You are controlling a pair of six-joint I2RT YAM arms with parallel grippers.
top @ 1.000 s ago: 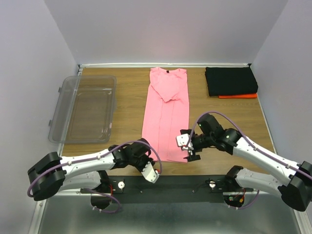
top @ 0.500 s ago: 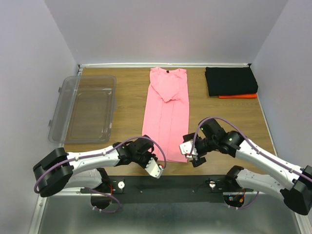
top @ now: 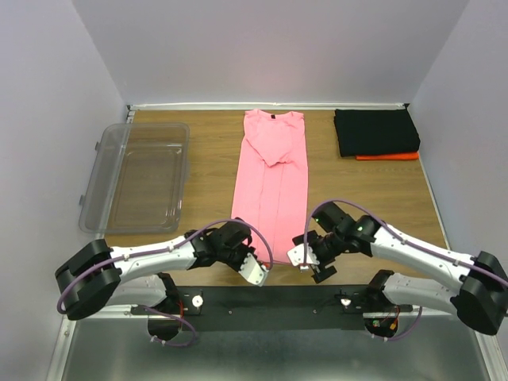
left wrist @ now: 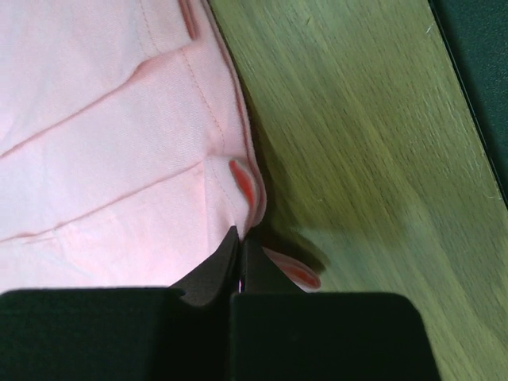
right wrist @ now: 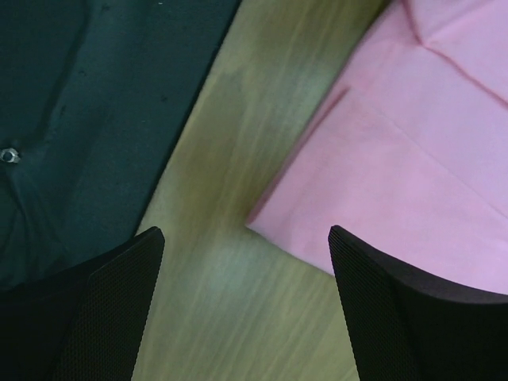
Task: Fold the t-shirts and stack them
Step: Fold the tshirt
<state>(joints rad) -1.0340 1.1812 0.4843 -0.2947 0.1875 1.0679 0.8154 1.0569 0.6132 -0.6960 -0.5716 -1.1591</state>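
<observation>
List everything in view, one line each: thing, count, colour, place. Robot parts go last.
Bright pink cotton t-shirt: one, pink, folded into a long strip, table centre.
Black cotton t-shirt: one, black, folded, far right corner.
Orange-red cotton t-shirt: one, orange-red, under the black one, only its near edge shows.
Clear plastic tub: one, transparent, left side.
Wooden table: one, brown, beneath everything.
Left pincer: one, black fingers, shut on the pink shirt's near hem.
Right pincer: one, black fingers, open over the pink shirt's near right corner.
</observation>
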